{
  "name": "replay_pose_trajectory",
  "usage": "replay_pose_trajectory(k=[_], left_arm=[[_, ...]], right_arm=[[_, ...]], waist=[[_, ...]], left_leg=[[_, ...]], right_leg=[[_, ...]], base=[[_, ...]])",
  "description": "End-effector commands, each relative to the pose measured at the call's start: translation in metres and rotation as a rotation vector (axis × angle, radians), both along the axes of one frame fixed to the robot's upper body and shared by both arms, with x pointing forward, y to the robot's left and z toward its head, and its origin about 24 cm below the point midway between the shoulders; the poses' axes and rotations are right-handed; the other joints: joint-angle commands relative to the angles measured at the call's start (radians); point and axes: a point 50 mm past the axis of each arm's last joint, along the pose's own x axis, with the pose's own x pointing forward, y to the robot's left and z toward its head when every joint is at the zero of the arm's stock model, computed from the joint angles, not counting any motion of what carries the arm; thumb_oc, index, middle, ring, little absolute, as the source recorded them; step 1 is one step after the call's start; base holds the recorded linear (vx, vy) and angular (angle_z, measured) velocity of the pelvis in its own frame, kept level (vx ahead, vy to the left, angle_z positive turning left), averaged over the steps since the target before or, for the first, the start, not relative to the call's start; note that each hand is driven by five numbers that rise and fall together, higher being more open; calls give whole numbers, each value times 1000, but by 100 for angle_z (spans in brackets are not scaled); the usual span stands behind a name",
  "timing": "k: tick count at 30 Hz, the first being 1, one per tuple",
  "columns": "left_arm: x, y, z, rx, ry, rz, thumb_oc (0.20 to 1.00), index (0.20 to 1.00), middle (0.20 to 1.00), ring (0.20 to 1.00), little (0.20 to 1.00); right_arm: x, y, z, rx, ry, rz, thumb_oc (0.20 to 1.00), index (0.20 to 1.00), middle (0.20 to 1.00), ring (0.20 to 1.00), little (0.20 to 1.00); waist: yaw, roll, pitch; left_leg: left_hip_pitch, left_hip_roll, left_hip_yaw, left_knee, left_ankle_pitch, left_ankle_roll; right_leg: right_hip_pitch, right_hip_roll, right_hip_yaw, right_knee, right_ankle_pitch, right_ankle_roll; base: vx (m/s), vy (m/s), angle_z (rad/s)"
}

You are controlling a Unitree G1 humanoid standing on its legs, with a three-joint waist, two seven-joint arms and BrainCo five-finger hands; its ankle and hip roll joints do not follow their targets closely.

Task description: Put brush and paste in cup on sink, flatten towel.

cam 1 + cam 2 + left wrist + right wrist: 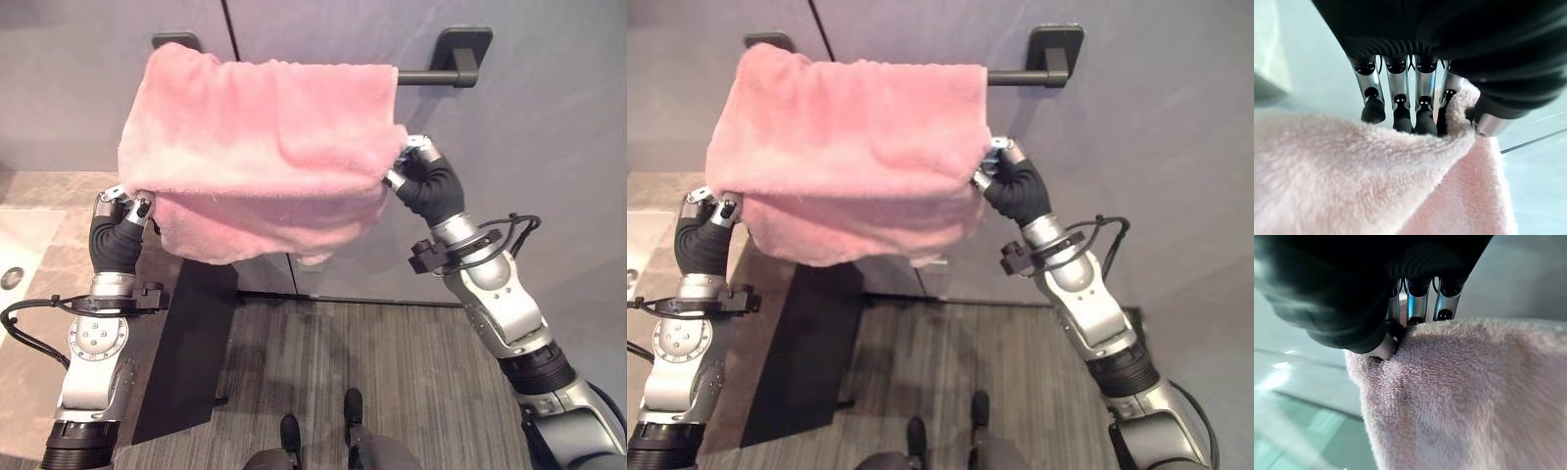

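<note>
Towel: the pink towel (pixel 260 147) hangs over the black wall rail (pixel 431 74), at about 12 o'clock in my head views; it covers the rail from the left bracket (pixel 176 40) almost to the right bracket (pixel 460 54), leaving a short bare stretch of bar at 1 o'clock.
Towel look: thick, fluffy pile; pale rose, lighter in patches near the left side; the front layer is lifted and folded back on itself, so a bulging lower fold sags beneath it, with an uneven bottom edge.
My left hand: my left hand (pixel 125 208) sits at 9 o'clock, at the towel's lower left corner; in my left wrist view my fingers (pixel 1400 110) and thumb are curled onto the cloth, with the towel's edge pinched between them; clamped on the towel.
My right hand: my right hand (pixel 416 166) sits at 3 o'clock, at the towel's right edge; in my right wrist view my fingers (pixel 1418 308) go down behind the cloth while my thumb presses on its near side; clamped on the towel.
Between my hands: the towel is stretched across from one grip to the other, its front layer held away from the grey wall (pixel 549 147).
Worktop: a strip of marbled stone worktop (pixel 44 255) lies at 8 o'clock, beside my left arm; a small round drain (pixel 12 277) is set in the white sink basin beside it.
</note>
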Motion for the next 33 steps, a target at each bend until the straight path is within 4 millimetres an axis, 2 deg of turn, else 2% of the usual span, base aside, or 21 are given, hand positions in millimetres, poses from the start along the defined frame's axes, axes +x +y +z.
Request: replay_pose_trajectory(k=[1, 3, 5, 6, 8, 9, 10, 12, 13, 14, 19, 21, 22, 26, 27, 28, 29, 30, 31, 32, 33], left_arm=[[1, 7, 23, 1, -145, 46, 200, 200, 200, 200, 200], [4, 4, 19, -63, -149, 47, 200, 200, 200, 200, 200], [9, -1, 4, -116, -90, 44, 200, 200, 200, 200, 200], [11, -9, -5, -130, -48, 16, 200, 200, 200, 200, 200], [15, -16, -48, -115, 161, -11, 200, 200, 200, 200, 200], [15, -16, -48, -115, 161, -11, 200, 200, 200, 200, 200], [19, -17, -75, -109, 294, -7, 200, 200, 200, 200, 200], [19, -17, -75, -109, 294, -8, 200, 200, 200, 200, 200], [22, -18, -91, -97, 374, -13, 200, 200, 200, 200, 200], [25, -18, -94, -94, 389, -3, 200, 200, 200, 200, 200], [30, -15, -81, -104, 342, -11, 200, 200, 200, 200, 200], [35, -15, -57, -100, 246, -21, 200, 200, 200, 200, 200], [35, -15, -56, -100, 245, -21, 200, 200, 200, 200, 200], [37, -23, -16, -130, 68, -61, 200, 200, 200, 200, 200], [37, -23, -16, -130, 68, -61, 200, 200, 200, 200, 200], [38, -24, -8, -142, 30, -71, 200, 200, 200, 200, 200], [38, -24, -6, -145, 22, -68, 200, 200, 200, 200, 200], [38, -25, -4, -149, 11, -69, 200, 200, 200, 200, 200], [38, -25, -4, -149, 11, -69, 200, 200, 200, 200, 200], [37, -26, 2, -150, -18, -68, 200, 200, 200, 200, 200], [37, -26, 2, -150, -18, -68, 200, 200, 200, 200, 200]], right_arm=[[-7, 4, 17, 119, -105, 40, 200, 200, 200, 200, 200], [-7, 6, 19, 167, -115, 39, 200, 200, 200, 200, 200], [-3, 9, 9, 181, -68, 22, 200, 200, 200, 200, 200], [1, 10, -2, 173, -19, 6, 200, 200, 200, 200, 200], [9, 6, -35, 83, 116, -56, 200, 200, 200, 200, 200], [9, 6, -35, 83, 116, -56, 200, 200, 200, 200, 200], [16, 4, -62, 71, 242, -77, 200, 200, 200, 200, 200], [16, 4, -62, 71, 242, -77, 200, 200, 200, 200, 200], [21, 3, -78, 53, 319, -100, 200, 200, 200, 200, 200], [23, 3, -82, 64, 340, -108, 200, 200, 200, 200, 200], [26, 5, -74, 68, 316, -102, 200, 200, 200, 200, 200], [27, 4, -54, 76, 236, -110, 200, 200, 200, 200, 200], [27, 4, -54, 76, 235, -110, 200, 200, 200, 200, 200], [24, 8, -16, 130, 89, -80, 200, 200, 200, 200, 200], [24, 8, -16, 130, 88, -80, 200, 200, 200, 200, 200], [22, 9, -8, 145, 53, -66, 250, 250, 250, 250, 250], [21, 9, -5, 152, 42, -67, 507, 507, 507, 507, 507], [21, 10, -3, 161, 33, -67, 595, 595, 595, 595, 595], [21, 10, -3, 161, 33, -67, 903, 903, 903, 903, 903], [17, 12, 2, 172, 8, -52, 1000, 1000, 1000, 1000, 1000], [17, 12, 2, 172, 8, -52, 1000, 1000, 1000, 1000, 1000]], waist=[[3, -35, -144], [1, -35, -152], [-2, -36, -155], [-6, -36, -156], [-9, -36, -161], [-9, -36, -161], [-12, -37, -163], [-12, -37, -163], [-14, -36, -167], [-14, -36, -169], [-15, -36, -177], [-14, -35, -186], [-14, -36, -184], [-18, -37, -193], [-18, -37, -192], [-20, -37, -197], [-21, -37, -196], [-24, -38, -197], [-24, -38, -196], [-28, -37, -199], [-28, -37, -199]], left_leg=[[-2, -37, 2, 3, 35, -19], [3, -36, 1, 3, 34, -21], [9, -34, 6, 3, 34, -18], [11, -33, 8, 3, 34, -17], [21, -33, 14, 3, 34, -13], [21, -33, 14, 3, 34, -13], [27, -32, 17, 3, 35, -10], [28, -32, 17, 3, 35, -10], [34, -32, 22, 3, 34, -9], [38, -31, 23, 3, 34, -8], [45, -32, 25, 6, 32, -7], [51, -32, 27, 8, 28, -6], [51, -32, 27, 9, 28, -6], [65, -32, 31, 11, 21, -5], [65, -32, 31, 11, 21, -5], [67, -32, 31, 10, 20, -5], [69, -32, 32, 11, 19, -5], [71, -31, 33, 11, 18, -5], [71, -31, 32, 11, 18, -5], [76, -31, 33, 11, 14, -5], [76, -31, 33, 11, 14, -5]], right_leg=[[106, -57, -12, 1, -93, 97], [115, -57, -17, 0, -94, 96], [122, -56, -18, 0, -94, 94], [124, -57, -16, 0, -93, 93], [132, -56, -14, 0, -93, 91], [132, -56, -14, 0, -93, 91], [138, -55, -14, 0, -92, 91], [139, -55, -14, 0, -93, 91], [144, -55, -12, 0, -94, 91], [146, -55, -10, 0, -94, 91], [152, -56, -5, 2, -96, 91], [157, -57, -4, 3, -97, 91], [158, -57, -4, 3, -98, 91], [169, -57, 3, 5, -104, 90], [170, -57, 3, 5, -104, 90], [171, -56, 4, 5, -106, 89], [173, -56, 3, 6, -107, 89], [175, -55, 3, 7, -108, 88], [176, -55, 3, 7, -108, 88], [179, -54, 4, 8, -110, 87], [180, -54, 4, 8, -110, 87]], base=[[-42, -23, 15], [-25, -18, 11], [-14, -9, 11], [-23, -18, 4], [0, 0, 0], [0, 0, 0], [-2, -13, -4], [-1, -6, -2], [0, 0, 0], [0, 0, 0], [0, -8, -3], [0, 0, 0], [0, 0, 0], [1, 0, -1], [10, -1, -7], [3, -3, -8], [4, -7, -5], [0, 0, 0], [0, 0, 0], [0, 0, 0], [0, 0, 0]])
